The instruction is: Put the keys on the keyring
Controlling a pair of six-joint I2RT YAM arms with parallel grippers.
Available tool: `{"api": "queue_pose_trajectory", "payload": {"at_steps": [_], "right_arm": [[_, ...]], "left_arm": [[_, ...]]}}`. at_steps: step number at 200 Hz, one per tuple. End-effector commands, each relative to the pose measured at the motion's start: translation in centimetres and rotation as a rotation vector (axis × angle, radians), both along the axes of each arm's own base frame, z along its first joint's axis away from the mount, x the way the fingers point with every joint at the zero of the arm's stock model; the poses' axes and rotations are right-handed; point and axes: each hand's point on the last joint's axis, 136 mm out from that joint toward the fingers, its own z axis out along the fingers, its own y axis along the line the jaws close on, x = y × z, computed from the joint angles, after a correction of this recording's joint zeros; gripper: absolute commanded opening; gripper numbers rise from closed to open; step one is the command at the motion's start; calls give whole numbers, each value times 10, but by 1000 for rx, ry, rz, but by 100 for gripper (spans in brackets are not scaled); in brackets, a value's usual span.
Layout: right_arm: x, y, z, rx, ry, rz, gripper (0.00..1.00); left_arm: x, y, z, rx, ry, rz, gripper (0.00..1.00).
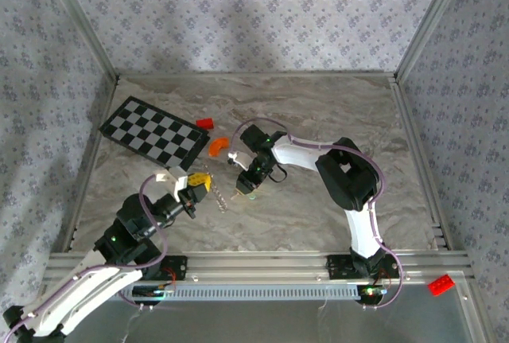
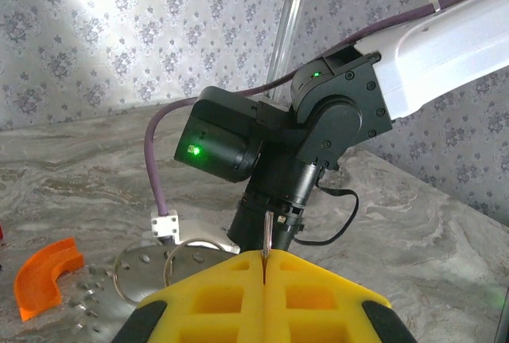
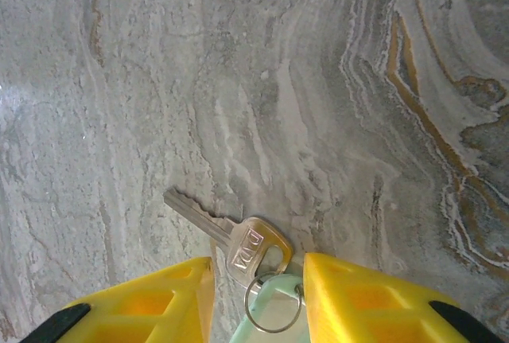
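The keys [image 3: 256, 246] show as one silver key lying flat on the marble table, blade pointing up-left. A small wire ring joins it to a pale green tag [image 3: 279, 315]. My right gripper [image 3: 258, 267] points down over it, part open, with its yellow fingers [image 3: 350, 299] on either side of the key's head and the tag. From above, the right gripper [image 1: 243, 190] is at mid-table. My left gripper [image 2: 263, 267] is shut on the keyring [image 2: 268, 235], a thin silvery strip seen edge-on. The left gripper [image 1: 203, 184] is just left of the right one, with jagged silvery metal [image 1: 220, 198] at its tip.
An orange curved plastic bit [image 1: 218, 147] lies behind the grippers, with a small red block [image 1: 205, 123] and a checkerboard [image 1: 155, 130] at the back left. Another red block [image 1: 441, 284] sits off the table at the front right. The right arm [image 2: 318, 128] is close ahead of the left gripper.
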Motion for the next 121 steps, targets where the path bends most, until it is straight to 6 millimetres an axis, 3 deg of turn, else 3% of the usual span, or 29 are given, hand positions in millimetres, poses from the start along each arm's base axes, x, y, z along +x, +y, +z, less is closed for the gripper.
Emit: {"api": "queue_pose_trajectory", "payload": {"at_steps": [1, 121], "right_arm": [[-5, -4, 9, -17, -22, 19, 34], [-38, -28, 18, -81, -54, -5, 28]], "left_arm": [[-1, 5, 17, -57, -29, 10, 0], [-10, 15, 26, -79, -50, 18, 0]]}}
